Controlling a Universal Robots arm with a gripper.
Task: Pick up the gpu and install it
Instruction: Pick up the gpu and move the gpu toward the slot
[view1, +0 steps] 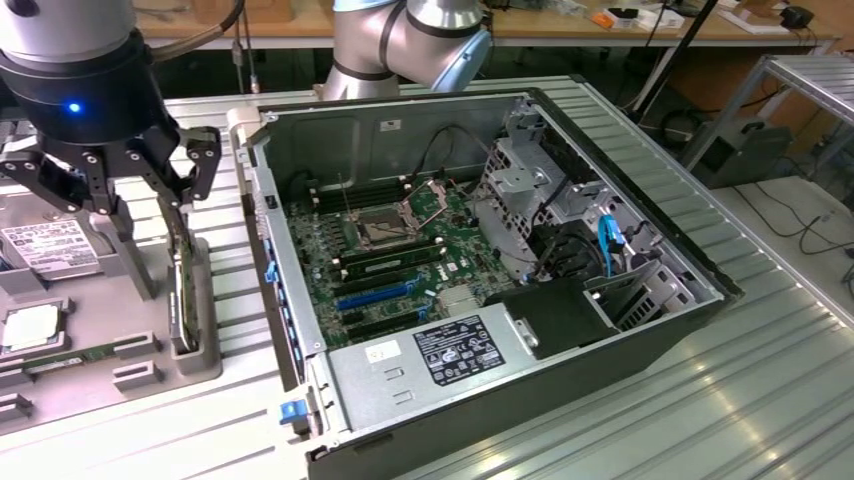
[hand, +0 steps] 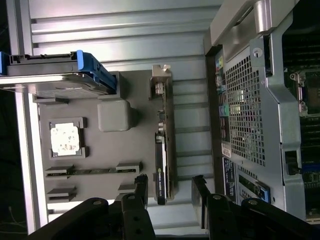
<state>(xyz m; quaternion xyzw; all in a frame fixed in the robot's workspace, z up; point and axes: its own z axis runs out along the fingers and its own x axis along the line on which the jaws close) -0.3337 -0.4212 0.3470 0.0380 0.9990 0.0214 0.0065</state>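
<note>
GPU (view1: 191, 300) stands on its long edge in a slot along the edge of the grey tray (view1: 80, 395) that lies nearest the open computer case (view1: 561, 250), with its metal bracket at the far end as the wrist view shows it. The step in hand looks like the approach for the pick. The gripper (view1: 154, 245) hangs over that edge of the tray with its fingers partly open and nothing gripped between them.

In the wrist view the GPU (hand: 162, 150) runs lengthwise into the gap of the gripper (hand: 170, 192), so the fingers straddle its thin body, one towards the tray (hand: 125, 140) and one towards the case (hand: 250, 115). The card sits closer to the tray-side finger than to the other. To do this well, I would centre the gap on the card first, so both fingers meet the faces together and do not push it sideways in its slot. The fingers should come down straight and take the flat body, not the bracket. Closing should be gentle, since the board is thin.

The arm carries the gripper pointing straight down, wrist upright, above the tray. I cannot tell whether a fingertip touches the card's top edge. The hard drive (view1: 47, 250) and the processor (view1: 27, 328) lie well apart from it.
</note>
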